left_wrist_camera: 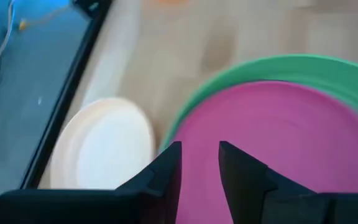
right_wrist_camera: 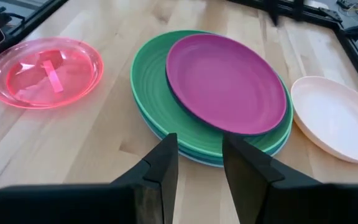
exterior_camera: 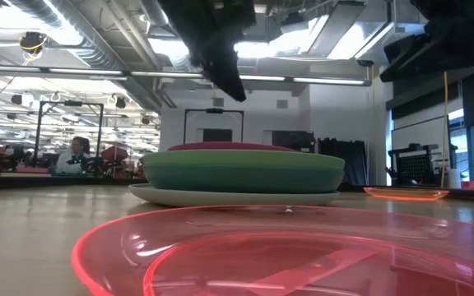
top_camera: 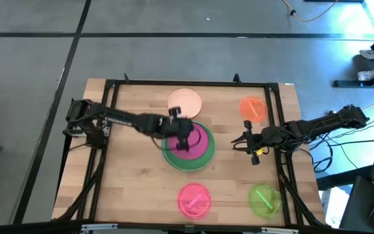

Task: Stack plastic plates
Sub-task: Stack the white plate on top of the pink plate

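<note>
A stack of plates (top_camera: 188,153) sits at the table's middle, a magenta plate (right_wrist_camera: 225,81) on top, a dark navy rim under it, then green (right_wrist_camera: 151,81), teal and a pale one (exterior_camera: 237,197) at the bottom. Lying singly are a peach plate (top_camera: 186,101), an orange one (top_camera: 254,108), a clear pink one (top_camera: 194,199) and a lime one (top_camera: 265,198). My left gripper (left_wrist_camera: 200,163) hovers open above the magenta plate, well clear of it in the low view (exterior_camera: 235,86). My right gripper (right_wrist_camera: 199,165) is open, right of the stack (top_camera: 239,143), pointing at it.
A dark metal frame (top_camera: 174,83) runs along the table's edges. Bare wood shows left of the stack (top_camera: 128,175) and between the stack and the near plates. A person sits far off in the room behind the table (exterior_camera: 76,152).
</note>
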